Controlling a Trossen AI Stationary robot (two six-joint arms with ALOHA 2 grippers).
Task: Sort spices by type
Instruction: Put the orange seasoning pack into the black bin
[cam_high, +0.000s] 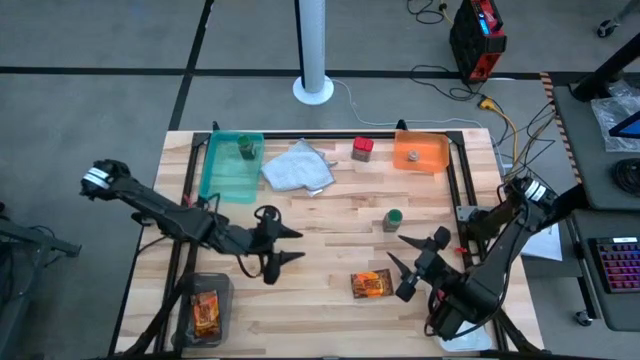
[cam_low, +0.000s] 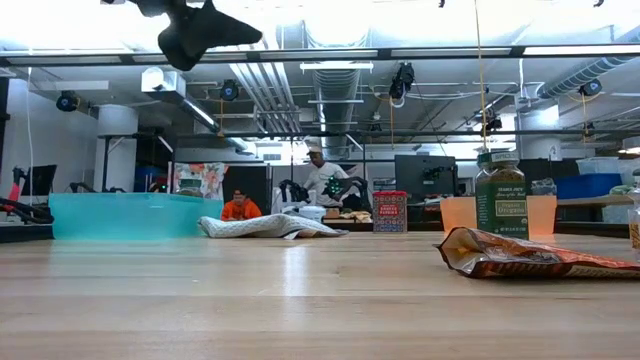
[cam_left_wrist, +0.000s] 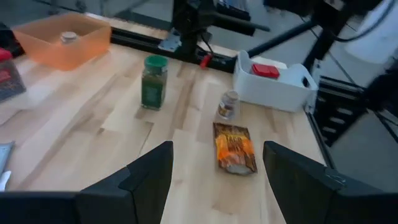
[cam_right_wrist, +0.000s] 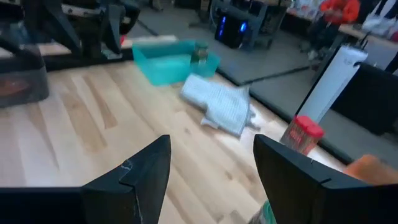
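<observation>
A pale grey cloth is lying crumpled at twelve o'clock on the table, between the teal tray at eleven and the orange tray at one. Nothing is blocking the open middle of the wood.

The left gripper is hovering above the table at about eight o'clock, fingers spread wide and holding nothing. The right gripper is hanging at about four, also parted and empty.

An orange-brown packet is lying at five o'clock, just beside the right gripper. A green-capped jar is standing at three, a red container at twelve. Another green-capped jar is sitting in the teal tray, a second packet in a dark tray at seven.

Label writing is too small to read.
</observation>
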